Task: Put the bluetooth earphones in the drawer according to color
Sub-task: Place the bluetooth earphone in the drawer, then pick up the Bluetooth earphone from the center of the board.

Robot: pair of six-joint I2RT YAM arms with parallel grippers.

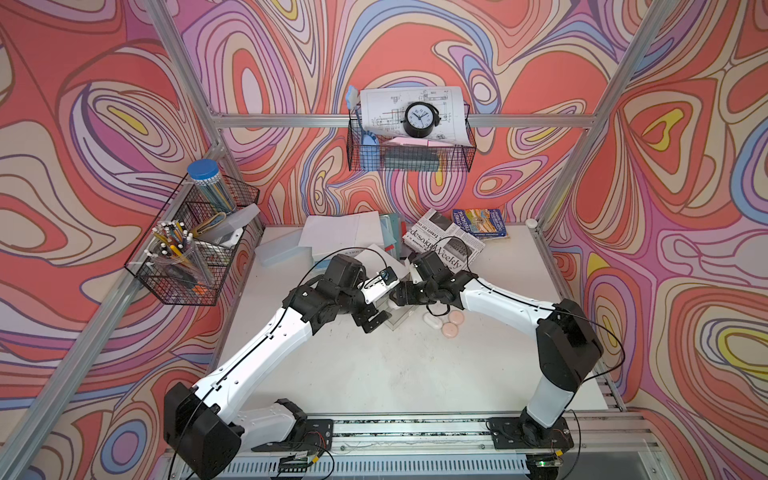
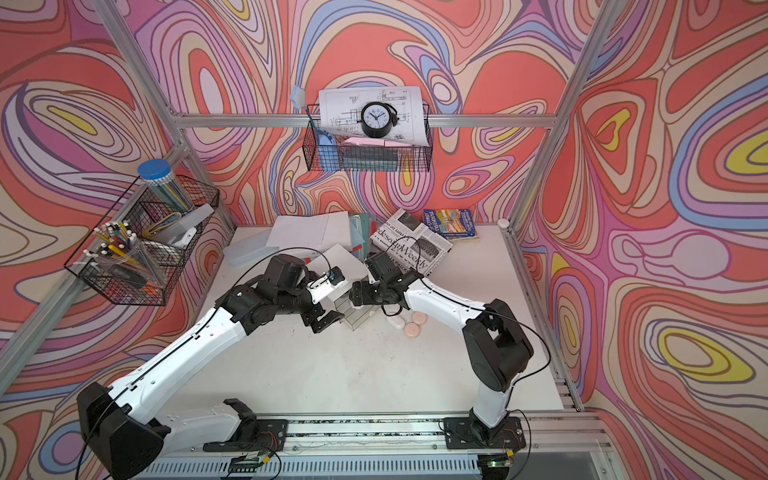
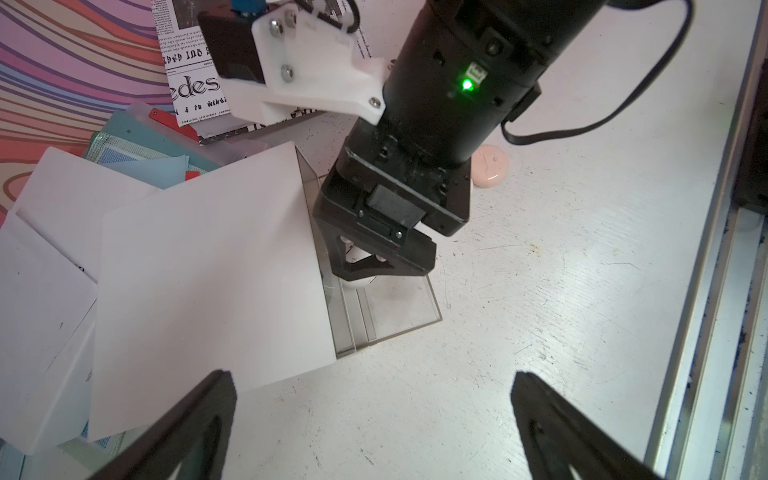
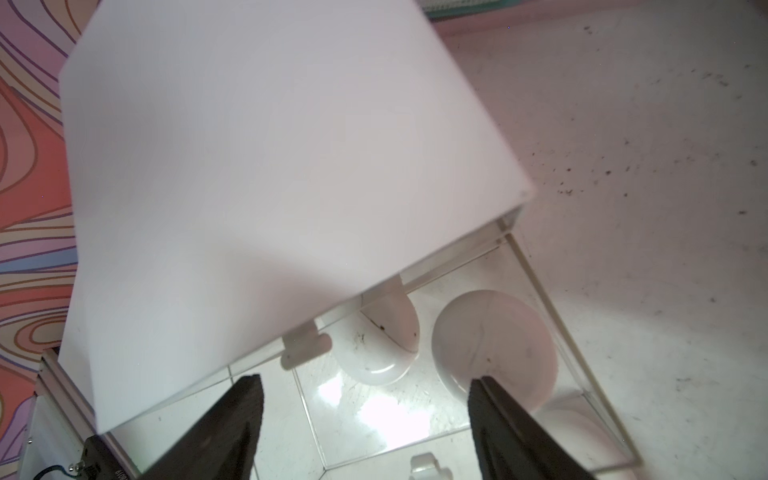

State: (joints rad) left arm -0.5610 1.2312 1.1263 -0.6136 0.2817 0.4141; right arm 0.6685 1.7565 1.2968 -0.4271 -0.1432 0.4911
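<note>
**White rounded earphone cases (image 4: 386,345) lying in the pulled-out clear plastic drawer (image 4: 374,411)**

Nearest me, the scuffed white tabletop (image 1: 374,374) is spreading out. Over it the left gripper (image 3: 372,376) is hovering with its black jaws spread wide, gripping nothing, pointing toward the white-topped drawer box (image 3: 208,257). The clear plastic drawer is sticking out from under that top, and the two white rounded earphone cases are lying side by side in it. The right gripper (image 4: 365,380) is hanging just over them, jaws wide apart and holding nothing. Just beside the drawer, a third white pebble-shaped case (image 1: 431,321) and two pale pink rounded cases (image 1: 456,318) are resting together on the table. Farther back, a black-and-white newspaper (image 1: 444,241) is lying flat, and a black round clock (image 1: 419,118) is sitting in a wire wall basket (image 1: 411,162).
</note>
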